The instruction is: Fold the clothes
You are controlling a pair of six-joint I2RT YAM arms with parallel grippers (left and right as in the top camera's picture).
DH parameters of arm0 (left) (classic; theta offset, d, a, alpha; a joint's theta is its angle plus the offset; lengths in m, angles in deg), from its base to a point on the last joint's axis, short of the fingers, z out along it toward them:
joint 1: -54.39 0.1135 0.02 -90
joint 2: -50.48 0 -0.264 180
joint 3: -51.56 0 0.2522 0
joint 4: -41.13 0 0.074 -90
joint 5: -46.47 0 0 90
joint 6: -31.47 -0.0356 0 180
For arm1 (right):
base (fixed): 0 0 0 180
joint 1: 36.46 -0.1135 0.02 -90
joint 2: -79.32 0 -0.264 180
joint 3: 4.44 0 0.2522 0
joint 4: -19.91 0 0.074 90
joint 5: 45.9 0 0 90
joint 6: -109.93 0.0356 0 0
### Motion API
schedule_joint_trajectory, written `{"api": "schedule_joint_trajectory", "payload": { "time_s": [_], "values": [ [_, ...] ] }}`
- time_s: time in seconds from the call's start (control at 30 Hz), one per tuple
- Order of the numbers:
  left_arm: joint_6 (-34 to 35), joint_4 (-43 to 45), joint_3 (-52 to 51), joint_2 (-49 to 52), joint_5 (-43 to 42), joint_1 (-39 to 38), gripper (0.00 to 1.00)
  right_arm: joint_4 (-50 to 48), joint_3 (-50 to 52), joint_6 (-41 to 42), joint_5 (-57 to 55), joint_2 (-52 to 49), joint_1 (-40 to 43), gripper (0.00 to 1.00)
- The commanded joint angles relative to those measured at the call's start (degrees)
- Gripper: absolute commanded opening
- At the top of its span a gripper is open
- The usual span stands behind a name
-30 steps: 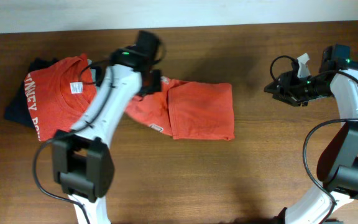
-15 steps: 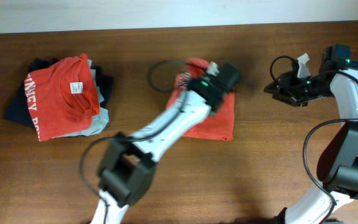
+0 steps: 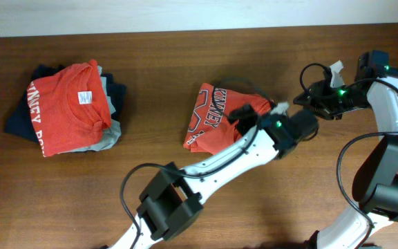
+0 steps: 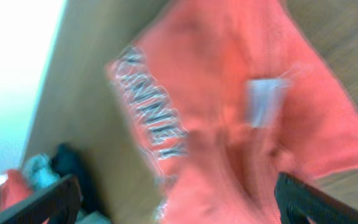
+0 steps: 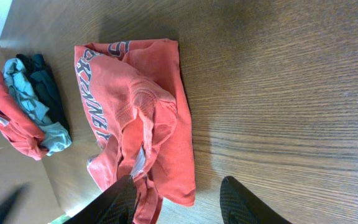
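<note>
The bunched orange-red cotton T-shirt [image 3: 209,121] lay midway along the wooden worktop [image 3: 185,48], well apart from the stacked clothes [image 3: 64,111] by the left edge, open wood along its near side. The left gripper [image 4: 176,193] gaped empty over it; the right gripper [image 5: 178,186], half-open, held nothing.

Probably a robotics lab: two cabled robot arms, left arm [image 3: 220,160] and right arm [image 3: 392,104], at a wooden desk [image 3: 47,200] by a white wall [image 3: 185,14].

A dark brown wooden counter [image 3: 61,194] fills the view, its grain running lengthwise. A pale white strip [image 3: 185,14] borders its far edge.
</note>
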Motion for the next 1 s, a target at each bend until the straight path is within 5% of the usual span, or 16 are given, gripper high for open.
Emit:
{"api": "schedule_joint_trajectory", "payload": {
  "time_s": [0.0,0.1,0.23,0.33,0.47,0.63,0.73,0.97],
  "values": [
    [5.6,-6.4,9.3,-0.7,4.5,4.2,0.99,0.6,-0.7,-0.4,-0.2,1.0,0.0,0.49],
    [5.6,-10.3,13.9,-0.7,1.2,8.4,0.96,1.6,-0.7,-1.0,-0.1,1.0,-0.2,0.44],
    [5.4,-11.0,14.6,-0.6,-11.5,16.0,0.36,3.4,-0.7,-3.2,-0.1,1.0,-2.1,0.21],
    [0.7,-9.6,13.8,0.6,-29.8,23.1,0.15,4.1,-0.6,-4.5,-0.1,1.0,-6.4,0.14],
    [-9.1,-7.8,13.7,3.6,-48.0,28.6,0.2,3.7,-0.3,-4.4,-0.1,0.9,-12.7,0.06],
    [-17.0,-7.6,13.6,7.4,-60.3,32.0,0.34,3.5,0.8,-4.5,-1.6,0.5,-22.9,0.04],
    [-22.1,-7.7,13.6,9.2,-64.0,32.4,0.38,3.1,2.4,-4.2,-7.7,0.4,-28.3,0.04],
    [-22.4,-6.6,13.6,12.3,-62.8,32.5,0.37,-2.8,13.8,2.4,-17.8,0.4,-34.0,0.04]
  ]
}}
